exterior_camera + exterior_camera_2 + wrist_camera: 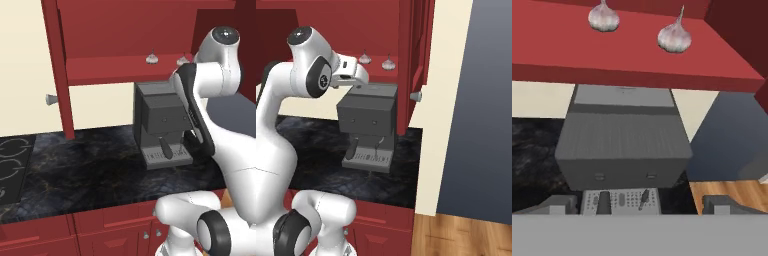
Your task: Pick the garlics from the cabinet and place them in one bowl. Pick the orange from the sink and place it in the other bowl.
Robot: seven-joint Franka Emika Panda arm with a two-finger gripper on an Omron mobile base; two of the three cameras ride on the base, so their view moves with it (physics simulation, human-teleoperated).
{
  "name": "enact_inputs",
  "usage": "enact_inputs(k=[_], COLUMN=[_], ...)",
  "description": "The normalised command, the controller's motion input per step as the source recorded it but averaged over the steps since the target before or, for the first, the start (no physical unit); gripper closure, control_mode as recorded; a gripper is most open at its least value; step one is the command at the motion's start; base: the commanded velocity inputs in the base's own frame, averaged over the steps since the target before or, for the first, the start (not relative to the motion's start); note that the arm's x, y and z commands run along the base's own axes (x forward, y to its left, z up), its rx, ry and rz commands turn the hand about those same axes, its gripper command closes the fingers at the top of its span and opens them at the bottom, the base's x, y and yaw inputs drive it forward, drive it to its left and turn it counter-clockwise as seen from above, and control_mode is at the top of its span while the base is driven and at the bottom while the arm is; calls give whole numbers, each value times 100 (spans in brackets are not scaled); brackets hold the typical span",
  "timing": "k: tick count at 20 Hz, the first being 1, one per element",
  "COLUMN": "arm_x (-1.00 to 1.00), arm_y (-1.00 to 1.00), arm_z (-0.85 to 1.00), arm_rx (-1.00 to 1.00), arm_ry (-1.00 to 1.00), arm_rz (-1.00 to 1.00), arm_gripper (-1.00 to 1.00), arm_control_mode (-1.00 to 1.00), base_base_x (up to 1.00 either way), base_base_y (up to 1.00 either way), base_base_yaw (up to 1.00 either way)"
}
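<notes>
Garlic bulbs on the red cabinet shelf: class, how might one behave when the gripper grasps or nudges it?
Each garlic looks rounded with a narrow pointed tip, so a nudge would probably roll or tip it along the shelf. Being small, it is likely light. Its curved sides may slip between flat fingers.

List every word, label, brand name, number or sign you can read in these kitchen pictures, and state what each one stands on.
None can be read.
Coffee machine: a row of small pale marks on its base front, too small and blurred to read.
Hob: pale ring outlines only, no text.
Cabinet, garlics and counter: no writing visible.
</notes>
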Motion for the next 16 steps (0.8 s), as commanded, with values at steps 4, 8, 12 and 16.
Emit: enact_inputs(k=[4, 8, 12, 16], arm_x=[10, 22, 42, 49], arm_y=[-23, -16, -13, -14], arm_z=[31, 19, 1, 0], arm_rx=[-2, -1, 0, 0], arm_ry=[-11, -8, -1, 0], arm_rz=[-7, -6, -5, -4], arm_gripper=[-100, -100, -100, -100], arm_control_mode=[-100, -100, -100, -100], base_base_x=[0, 0, 0, 0], base_base_y=[0, 0, 0, 0], base_base_yaw=[0, 0, 0, 0])
